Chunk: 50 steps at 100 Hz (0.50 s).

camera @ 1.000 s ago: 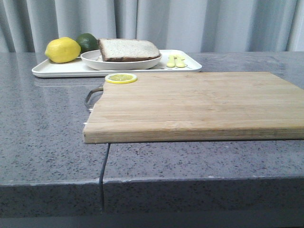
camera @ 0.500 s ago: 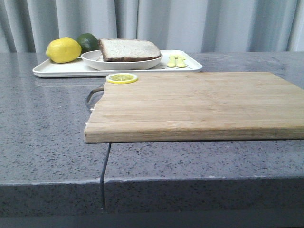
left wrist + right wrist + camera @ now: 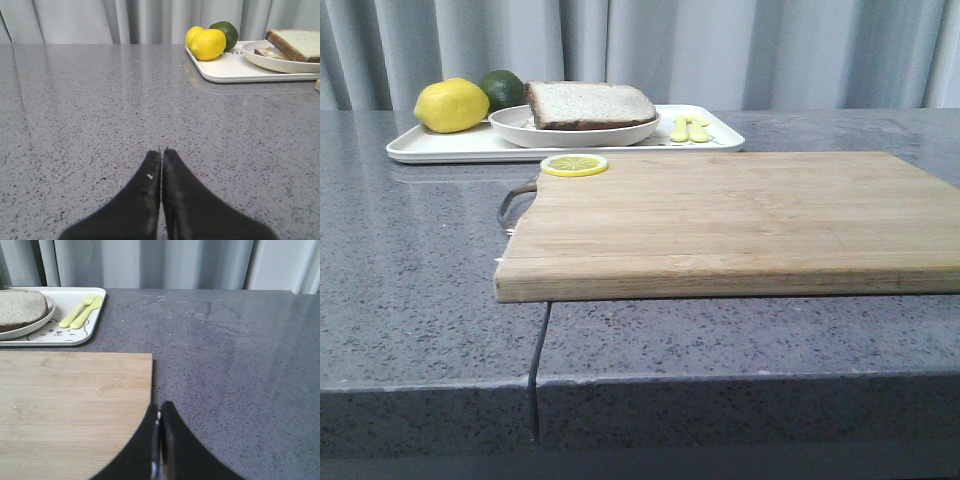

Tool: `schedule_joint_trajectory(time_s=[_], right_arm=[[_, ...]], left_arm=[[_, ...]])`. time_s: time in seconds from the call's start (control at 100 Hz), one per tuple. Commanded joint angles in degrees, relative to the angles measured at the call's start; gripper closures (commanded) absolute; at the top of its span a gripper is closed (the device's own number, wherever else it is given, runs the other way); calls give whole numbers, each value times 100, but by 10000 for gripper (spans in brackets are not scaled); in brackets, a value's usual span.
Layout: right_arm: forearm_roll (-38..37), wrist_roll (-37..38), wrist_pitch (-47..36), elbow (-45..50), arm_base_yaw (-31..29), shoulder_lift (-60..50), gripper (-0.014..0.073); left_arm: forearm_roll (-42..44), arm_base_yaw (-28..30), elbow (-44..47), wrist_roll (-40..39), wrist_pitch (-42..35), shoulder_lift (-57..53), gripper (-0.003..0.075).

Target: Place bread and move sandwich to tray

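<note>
Grey speckled countertop (image 3: 420, 300) noted, carrying a wooden cutting board (image 3: 740, 220) whose far corner lies just beside the right gripper (image 3: 160, 415). The tray (image 3: 450, 147) (white, rounded corners, low rim) is set well beyond both sets of jaws, toward the curtain. On it a round white plate (image 3: 575, 131) holds the sandwich (image 3: 592, 104): pale crumb, dark brown crust, a sliver of egg white seen under the top slice in the left wrist view. A lemon (image 3: 452, 105) and a lime (image 3: 503, 88) are placed beside the plate, a yellow fork and spoon (image 3: 81, 311) at the tray's other end. A lemon slice (image 3: 574, 165) rests on the board's far corner. Left gripper (image 3: 161, 152): jaws pressed together, nothing between them, low over bare counter. Right jaws likewise together. Against the earlier frames, no object is seen moved; only a slight shift of the whole view is recorded.
</note>
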Motion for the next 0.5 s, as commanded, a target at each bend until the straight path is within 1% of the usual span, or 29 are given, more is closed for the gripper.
schedule_joint_trajectory(time_s=[0.0,0.49], right_arm=[[-41,-35,-430,-163,-43,29,710],[-119,-35,-430,-154,-43,20,710]], left_arm=[[-65,-6,85,-69,-491,-182,739],[-65,-6,85,-69,-491,-182,739]])
